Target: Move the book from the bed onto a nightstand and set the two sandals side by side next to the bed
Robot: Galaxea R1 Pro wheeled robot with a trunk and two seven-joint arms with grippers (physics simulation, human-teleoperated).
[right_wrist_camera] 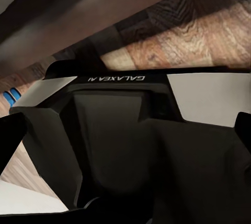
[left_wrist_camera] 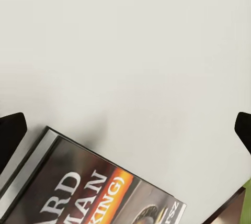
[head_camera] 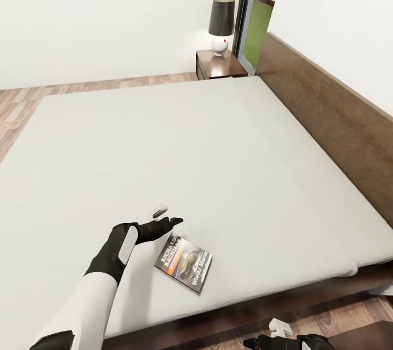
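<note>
My left gripper (head_camera: 165,218) hangs low over the mattress of the bed (head_camera: 180,143), near the edge closest to me. Its two fingers are spread wide apart and they hold nothing. In my left wrist view the two dark fingertips (left_wrist_camera: 11,130) stand at the opposite edges of the picture, with pale mattress (left_wrist_camera: 130,51) between them.

The book (head_camera: 184,261) lies flat on the mattress, cover up, just beside my left gripper and a little closer to me than the fingers. It is turned at an angle to the bed edge. I can read "RICHARD BACHMAN" in white letters and I see an orange stripe on the cover. In the left wrist view the book (left_wrist_camera: 89,187) is near the fingertips, but I cannot tell if a finger touches it.

My right gripper (head_camera: 289,339) is low, beside the bed frame, above the wood floor (head_camera: 338,317). From these pictures I cannot tell how far it is open. In the right wrist view I see the black body of the robot with the label "GALAXEA", the wood planks (right_wrist_camera: 209,30) and something small and bright blue (right_wrist_camera: 10,97) at the edge, too little of it to name.

The nightstand (head_camera: 219,64) stands at the far side of the bed, next to the headboard (head_camera: 333,115). On its top stands a lamp (head_camera: 221,25) with a dark shade and a white base.
</note>
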